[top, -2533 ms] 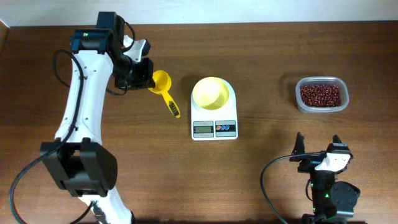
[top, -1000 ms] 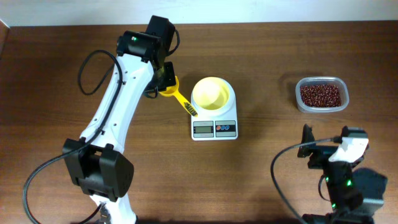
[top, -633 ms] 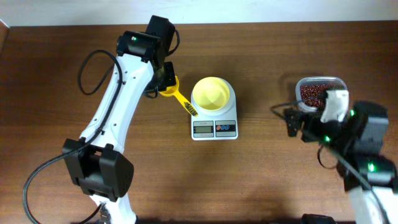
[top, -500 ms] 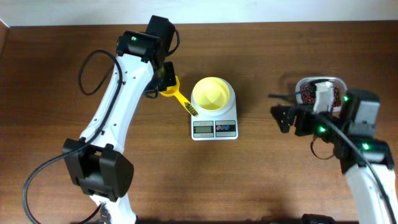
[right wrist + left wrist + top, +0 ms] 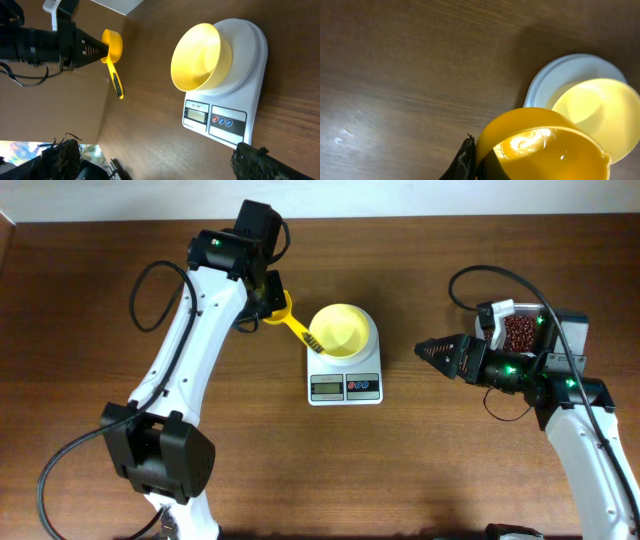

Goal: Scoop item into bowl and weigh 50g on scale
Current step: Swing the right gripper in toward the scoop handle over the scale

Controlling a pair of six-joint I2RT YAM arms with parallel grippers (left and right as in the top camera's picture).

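Note:
The pale yellow bowl (image 5: 343,330) sits empty on the white scale (image 5: 345,386). My left gripper (image 5: 268,300) is shut on the cup of a yellow scoop (image 5: 288,318), held just left of the bowl with its handle pointing at the bowl's rim. The scoop (image 5: 545,150) looks empty in the left wrist view, beside the bowl (image 5: 595,110). My right gripper (image 5: 428,349) is open and empty, pointing at the scale from the right. The red beans (image 5: 522,332) lie in a clear container at the right, partly hidden by my right arm. The right wrist view shows the bowl (image 5: 200,57), the scale (image 5: 245,117) and the scoop (image 5: 112,47).
The clear plastic container (image 5: 572,330) stands at the right, under my right arm. A cable (image 5: 490,275) loops above the right arm. Bare wooden table lies in front of the scale.
My right arm rose from the front edge and swung left over the bean container, now pointing at the scale. My left gripper carried the scoop right, up to the bowl.

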